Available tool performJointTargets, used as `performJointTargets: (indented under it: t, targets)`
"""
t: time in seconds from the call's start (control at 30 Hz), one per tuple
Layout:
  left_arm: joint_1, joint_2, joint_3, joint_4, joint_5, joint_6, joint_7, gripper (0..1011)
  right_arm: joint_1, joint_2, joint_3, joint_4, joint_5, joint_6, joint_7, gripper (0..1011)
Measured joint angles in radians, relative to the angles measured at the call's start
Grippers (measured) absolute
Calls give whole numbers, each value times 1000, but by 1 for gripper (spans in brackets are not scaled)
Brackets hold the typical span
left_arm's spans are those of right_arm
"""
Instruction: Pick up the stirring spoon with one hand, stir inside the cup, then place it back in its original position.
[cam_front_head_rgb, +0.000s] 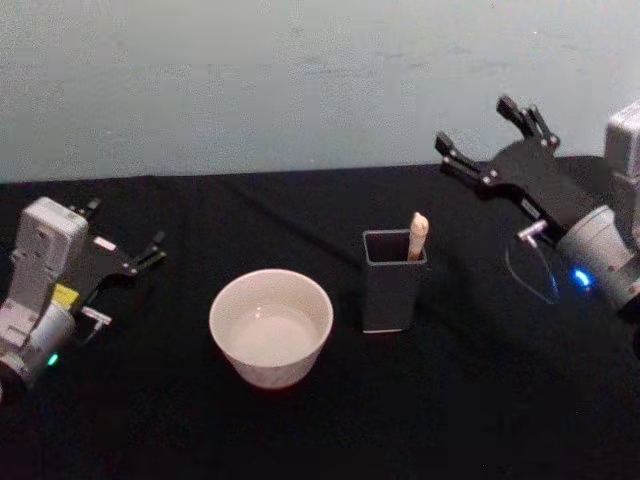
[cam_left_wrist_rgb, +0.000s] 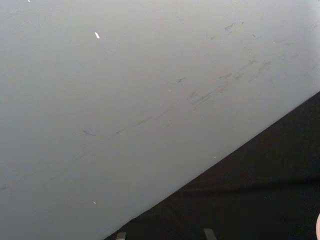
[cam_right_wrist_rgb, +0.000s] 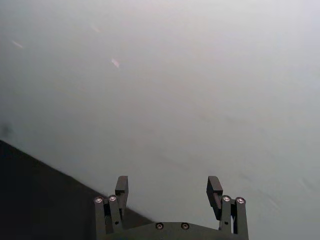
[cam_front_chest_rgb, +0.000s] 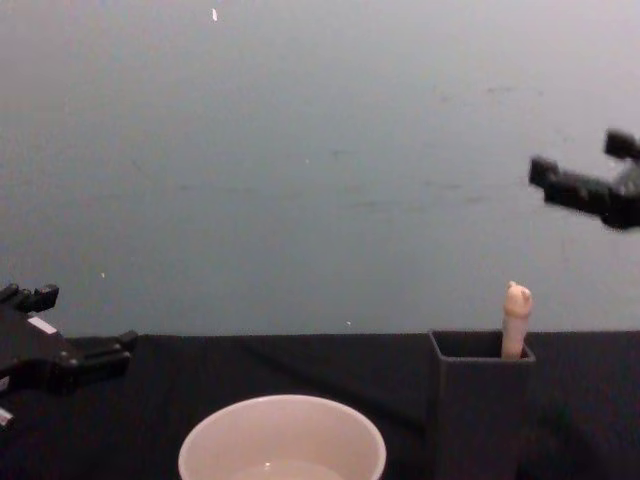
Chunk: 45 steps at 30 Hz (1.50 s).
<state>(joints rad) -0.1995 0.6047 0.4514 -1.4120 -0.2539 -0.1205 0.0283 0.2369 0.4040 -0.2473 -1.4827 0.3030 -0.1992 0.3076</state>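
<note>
The stirring spoon (cam_front_head_rgb: 417, 236) stands in a dark grey square holder (cam_front_head_rgb: 390, 295), its pale peach handle sticking up above the rim; its metal bowl is hidden inside. From the chest the spoon (cam_front_chest_rgb: 516, 318) rises from the holder (cam_front_chest_rgb: 478, 415). The cream cup (cam_front_head_rgb: 275, 372) sits left of the holder, and its rim (cam_front_chest_rgb: 200, 455) also shows from the chest. My right gripper (cam_front_head_rgb: 472, 122) hangs open in the air, up and to the right of the spoon, holding nothing (cam_right_wrist_rgb: 168, 185) (cam_front_chest_rgb: 578, 158). My left gripper (cam_front_head_rgb: 128, 228) rests open at the far left (cam_front_chest_rgb: 85, 320).
A black cloth (cam_front_head_rgb: 480, 420) covers the table. A pale wall (cam_front_head_rgb: 300, 80) rises right behind the table's back edge. The cup and holder stand close together near the middle.
</note>
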Motion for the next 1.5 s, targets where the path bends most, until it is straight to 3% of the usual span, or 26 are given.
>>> performJointTargets:
  t: [0.03, 0.17, 0.5, 1.5]
  targets:
    - [0, 0, 0, 0, 0, 0, 0, 1001, -1, -11, 3, 22, -22, 17, -31, 1002]
    - [0, 0, 0, 0, 0, 0, 0, 1001, -4, -33, 5, 77, -39, 58, -59, 1002]
    - [0, 0, 0, 0, 0, 0, 0, 1001, -11, -65, -2, 156, -62, 110, -48, 1002]
    - [0, 0, 0, 0, 0, 0, 0, 1002, -10, -64, -1, 153, -63, 109, -47, 1002]
